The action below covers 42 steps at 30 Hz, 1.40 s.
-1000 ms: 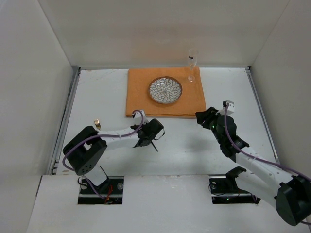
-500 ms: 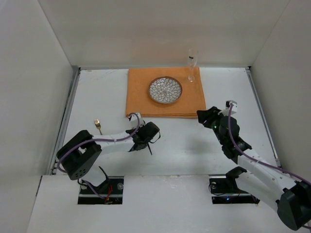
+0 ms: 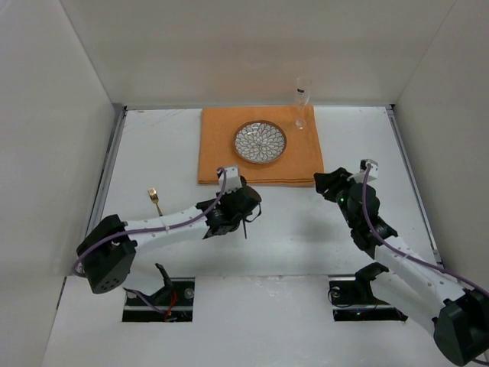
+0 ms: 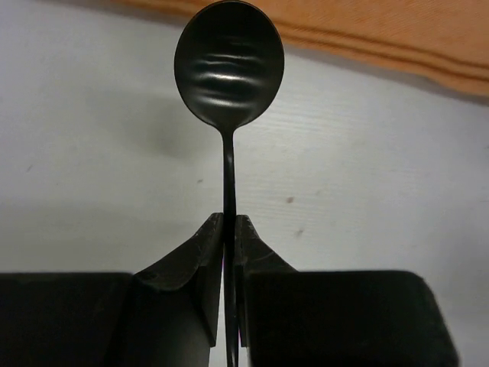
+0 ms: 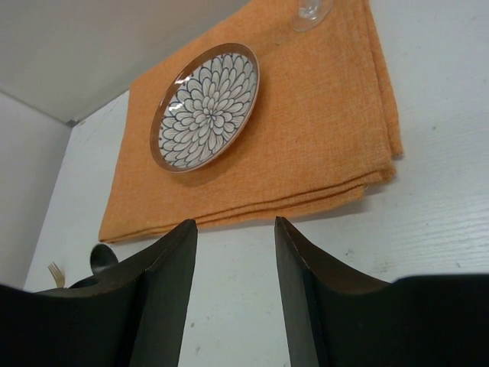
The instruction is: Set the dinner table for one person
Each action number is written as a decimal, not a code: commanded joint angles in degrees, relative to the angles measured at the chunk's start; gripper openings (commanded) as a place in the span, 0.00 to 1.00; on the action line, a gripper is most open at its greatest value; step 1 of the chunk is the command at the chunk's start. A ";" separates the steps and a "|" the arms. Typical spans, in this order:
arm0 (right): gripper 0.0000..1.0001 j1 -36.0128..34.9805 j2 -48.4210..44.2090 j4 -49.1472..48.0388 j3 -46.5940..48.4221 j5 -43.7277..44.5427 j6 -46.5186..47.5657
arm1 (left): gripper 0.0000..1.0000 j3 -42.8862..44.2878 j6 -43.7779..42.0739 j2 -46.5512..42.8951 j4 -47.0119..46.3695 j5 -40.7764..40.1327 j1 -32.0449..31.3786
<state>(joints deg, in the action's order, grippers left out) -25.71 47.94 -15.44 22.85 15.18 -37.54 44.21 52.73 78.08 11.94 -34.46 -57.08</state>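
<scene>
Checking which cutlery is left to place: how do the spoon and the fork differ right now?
The spoon is black; the fork is gold-coloured. The spoon is clamped by its handle in the left gripper; the fork lies loose on the table. The spoon is beside the orange cloth; the fork sits farther left. Both are off the cloth.

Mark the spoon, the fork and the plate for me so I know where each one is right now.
spoon (image 4: 229,73), left wrist view, middle of its dark bowl.
fork (image 3: 156,202), top external view, midway along its gold length.
plate (image 3: 260,142), top external view, centre of the petal pattern.
</scene>
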 commanded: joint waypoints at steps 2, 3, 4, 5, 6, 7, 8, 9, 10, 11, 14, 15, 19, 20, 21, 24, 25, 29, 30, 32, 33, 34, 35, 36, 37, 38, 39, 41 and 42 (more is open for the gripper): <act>0.51 2.46 -2.06 -0.91 -0.88 0.46 -1.66 | 0.00 9.56 -9.12 3.99 -8.06 1.49 0.08; 0.51 2.99 -2.15 -0.82 -1.05 0.55 -1.92 | 0.00 11.76 -10.35 5.75 -9.64 2.54 0.35; 0.51 3.69 -2.15 -0.82 -1.40 0.64 -2.27 | 0.00 14.30 -11.58 7.76 -10.96 3.68 0.70; 0.51 4.40 -2.15 -0.82 -1.58 0.64 -2.54 | 0.00 16.94 -12.55 9.96 -12.11 5.00 0.87; 0.51 5.10 -2.07 -0.82 -1.76 0.47 -2.80 | 0.00 19.84 -13.61 12.33 -13.16 6.32 1.05; 0.51 5.54 -1.89 -0.82 -1.84 0.12 -3.15 | 0.00 22.91 -14.92 14.97 -13.96 7.46 1.40; 0.51 5.89 -1.71 -0.82 -1.93 -0.15 -3.50 | 0.00 25.90 -16.07 17.52 -14.49 8.52 1.75; 0.51 6.16 -1.63 -0.90 -2.02 -0.15 -3.68 | 0.00 28.28 -16.69 19.46 -14.84 9.31 1.93; 0.51 6.25 -1.62 -0.99 -2.11 -0.15 -3.86 | 0.00 31.52 -17.56 22.17 -15.02 10.10 2.36; 0.51 6.42 -1.54 -1.08 -2.20 -0.15 -4.03 | 0.00 34.78 -18.18 25.07 -15.02 11.07 2.98; 0.51 6.78 -2.15 -1.08 -2.46 -0.15 -4.12 | 0.00 44.18 -18.63 32.98 -14.58 13.71 4.65; 0.51 6.86 -2.50 -1.08 -2.55 -0.15 -4.12 | 0.00 47.34 -18.63 35.53 -14.32 14.50 5.35; 0.51 7.13 -3.29 -0.99 -2.81 -0.15 -4.21 | 0.00 58.42 -18.63 44.50 -12.21 15.91 7.20; 0.51 7.13 -3.38 -0.99 -2.81 -0.15 -4.21 | 0.00 60.80 -18.45 46.61 -11.77 16.43 7.55; 0.51 7.13 -3.47 -0.99 -2.81 -0.24 -4.21 | 0.00 62.30 -18.10 48.02 -11.68 16.70 7.90; 0.51 7.13 -4.00 -1.17 -2.99 -0.33 -4.21 | 0.00 68.36 -16.96 53.38 -10.98 16.88 9.05; 0.51 6.95 -4.08 -1.17 -2.99 -0.33 -4.21 | 0.00 70.64 -16.52 55.14 -10.37 17.05 9.48; 0.52 6.86 -4.17 -1.43 -2.99 -0.41 -4.21 | 0.00 76.29 -14.50 59.28 -9.83 17.32 10.28; 0.52 6.86 -4.17 -1.52 -2.99 -0.41 -4.21 | 0.00 76.90 -13.71 59.90 -10.10 17.41 10.54; 0.52 6.86 -3.82 -2.05 -2.99 -0.41 -4.21 | 0.00 78.74 -12.74 61.21 -9.75 18.02 10.72; 0.52 6.69 -3.56 -2.48 -3.08 -0.41 -4.21 | 0.00 79.71 -12.65 62.01 -9.57 18.37 10.72; 0.52 6.51 -3.12 -2.75 -3.08 -0.41 -4.12 | 0.00 80.50 -12.65 62.80 -9.40 18.72 10.72; 0.52 6.43 -2.68 -2.75 -2.99 -0.41 -4.12 | 0.00 81.21 -12.65 63.50 -9.05 18.81 10.72; 0.52 6.42 -2.51 -2.75 -2.90 -0.50 -4.12 | 0.00 81.82 -12.65 64.12 -8.70 18.81 10.72; 0.52 6.42 -2.42 -2.84 -2.90 -0.59 -4.12 | 0.00 82.35 -12.65 64.73 -8.52 18.90 10.72; 0.52 6.42 -2.33 -2.84 -2.90 -0.76 -4.21 | 0.00 82.79 -12.56 65.26 -8.43 19.25 10.81; 0.52 6.42 -2.33 -2.93 -2.90 -0.85 -4.21 | 0.00 83.14 -12.56 65.70 -8.26 19.60 10.98; 0.52 6.42 -2.33 -3.01 -2.90 -0.94 -4.21 | 0.00 83.58 -12.39 66.40 -7.82 19.69 11.16; 0.52 6.42 -2.41 -3.19 -2.90 -1.03 -4.21 | 0.00 83.76 -12.39 66.76 -7.73 19.78 11.33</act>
<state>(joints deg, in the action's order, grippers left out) -19.11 45.80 -15.07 20.03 14.85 -41.43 124.73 39.88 144.75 3.33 -16.82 -46.24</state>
